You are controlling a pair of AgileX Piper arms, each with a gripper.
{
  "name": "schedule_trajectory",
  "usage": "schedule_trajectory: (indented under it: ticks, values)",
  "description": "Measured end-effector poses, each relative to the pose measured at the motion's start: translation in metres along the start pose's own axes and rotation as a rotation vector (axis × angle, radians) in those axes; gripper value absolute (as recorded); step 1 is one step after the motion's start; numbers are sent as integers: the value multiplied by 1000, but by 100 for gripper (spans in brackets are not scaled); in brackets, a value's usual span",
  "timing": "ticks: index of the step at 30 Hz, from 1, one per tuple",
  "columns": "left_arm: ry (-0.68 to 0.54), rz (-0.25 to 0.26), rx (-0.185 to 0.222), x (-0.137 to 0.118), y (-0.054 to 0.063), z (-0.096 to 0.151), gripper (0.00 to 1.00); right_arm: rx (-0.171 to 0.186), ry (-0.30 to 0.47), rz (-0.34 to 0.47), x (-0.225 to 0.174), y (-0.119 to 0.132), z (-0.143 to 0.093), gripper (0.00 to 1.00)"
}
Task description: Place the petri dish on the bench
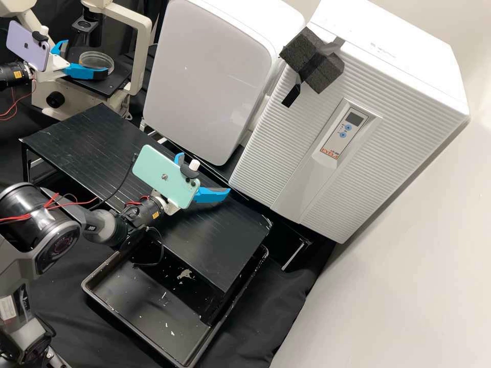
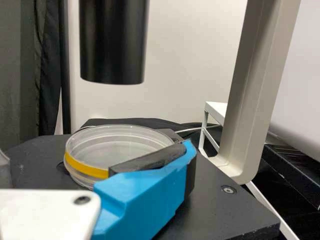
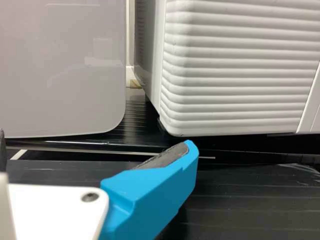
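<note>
left hand point(image 1: 85, 58) unclenched around petri dish point(image 1: 97, 61) on microscope stage point(image 1: 115, 82), right hand point(image 1: 204, 174) unclenched

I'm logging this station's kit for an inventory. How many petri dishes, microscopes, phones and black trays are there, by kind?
Petri dish: 1
Microscope: 1
Phones: 2
Black tray: 1
Total: 5

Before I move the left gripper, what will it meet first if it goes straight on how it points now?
Most likely the petri dish on the microscope stage, in line with the open left gripper. How far it sits between the fingers is unclear.
</note>
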Motion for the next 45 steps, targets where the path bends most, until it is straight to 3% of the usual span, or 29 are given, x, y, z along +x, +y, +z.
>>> schedule_trajectory:
  ticks: [14, 42, 43, 45]
  values:
    - [13, -33, 62, -3, 7, 3, 100, 0, 0, 0, 0, 0, 0, 100]
    - [-5, -47, 81, 6, 4, 5, 100, 0, 0, 0, 0, 0, 0, 100]
    - [-6, -47, 82, 6, 4, 5, 0, 0, 0, 0, 0, 0, 0, 100]
    - [-7, -48, 84, 6, 4, 5, 0, 0, 0, 0, 0, 0, 0, 100]
